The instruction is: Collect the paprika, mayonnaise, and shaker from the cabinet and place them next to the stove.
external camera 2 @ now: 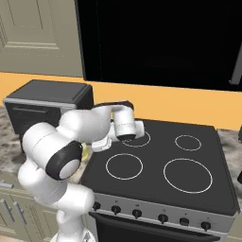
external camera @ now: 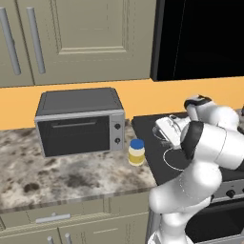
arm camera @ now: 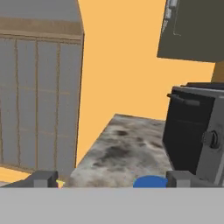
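An orange-painted wall (external camera: 152, 95) ran behind everything, and against it hung the beige-olive wall cabinets with panelled doors and long grey bar handles (external camera: 81, 38), shut in the left base view. Beside them a large black-fronted appliance (external camera 2: 156, 42) took up the space above the stove. Below lay the speckled grey-brown stone counter (external camera: 57, 171), with pale olive drawers (external camera: 57, 217) under its front edge.

The black glass cooktop with four white ring burners (external camera 2: 160, 160) sat flush against the counter's right end; its steel front carried a row of black knobs (external camera 2: 163, 218). On the counter, back against the wall, stood a dark grey toaster oven with a steel-framed glass door and two knobs (external camera: 78, 121).

The white arm with dark joints (external camera: 200, 157) bent over the near left corner of the cooktop, its hand reaching low towards the counter side.

The pale yellow-cream mayonnaise jar with a blue lid (external camera: 137, 152) stood upright on the counter, near the toaster oven's front right corner and just beside the cooktop's left edge. In the hand view its blue lid (arm camera: 151, 181) showed at the bottom edge, between the two dark fingertips.

The gripper (arm camera: 111, 179) had its fingertips (arm camera: 43, 178) spread wide, one on each side of the lid with clear counter between the left one and it; the jaws gripped nothing
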You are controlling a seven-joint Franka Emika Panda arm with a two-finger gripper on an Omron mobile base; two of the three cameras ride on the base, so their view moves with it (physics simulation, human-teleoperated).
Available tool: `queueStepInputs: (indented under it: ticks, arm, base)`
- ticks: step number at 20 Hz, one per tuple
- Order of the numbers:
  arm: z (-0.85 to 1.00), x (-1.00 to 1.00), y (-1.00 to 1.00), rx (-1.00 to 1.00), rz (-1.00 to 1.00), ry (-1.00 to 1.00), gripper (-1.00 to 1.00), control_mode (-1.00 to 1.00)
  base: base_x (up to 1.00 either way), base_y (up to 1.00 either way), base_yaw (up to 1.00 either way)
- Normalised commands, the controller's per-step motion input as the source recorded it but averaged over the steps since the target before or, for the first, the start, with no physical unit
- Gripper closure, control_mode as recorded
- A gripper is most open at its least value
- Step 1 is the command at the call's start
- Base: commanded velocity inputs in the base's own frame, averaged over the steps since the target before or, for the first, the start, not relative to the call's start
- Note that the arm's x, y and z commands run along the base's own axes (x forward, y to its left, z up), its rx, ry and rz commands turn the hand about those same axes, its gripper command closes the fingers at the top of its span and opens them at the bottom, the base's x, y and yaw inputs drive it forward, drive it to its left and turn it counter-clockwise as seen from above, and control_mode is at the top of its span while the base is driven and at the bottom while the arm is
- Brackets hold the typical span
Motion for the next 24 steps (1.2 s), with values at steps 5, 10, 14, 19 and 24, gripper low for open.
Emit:
queueStepInputs:
  ticks: [5, 10, 14, 19, 24]
  arm:
    - [0.45, -1.0, 0.47, 0.05, -0.12, -0.02, -1.0, -1.0]
    - [0.55, -1.0, 0.51, 0.05, -0.14, 0.0, -1.0, -1.0]
    - [0.51, -0.96, 0.44, 0.02, -0.19, 0.02, -1.0, -1.0]
    - [0.15, -0.98, 0.41, 0.0, -0.29, 0.05, -1.0, -1.0]
    - [0.03, -0.94, 0.57, 0.0, -0.34, 0.06, -1.0, -1.0]
  base:
    - [0.0, 0.0, 0.0]
    - [0.0, 0.0, 0.0]
    - [0.0, 0.0, 0.0]
    - [0.0, 0.0, 0.0]
    - [0.0, 0.0, 0.0]
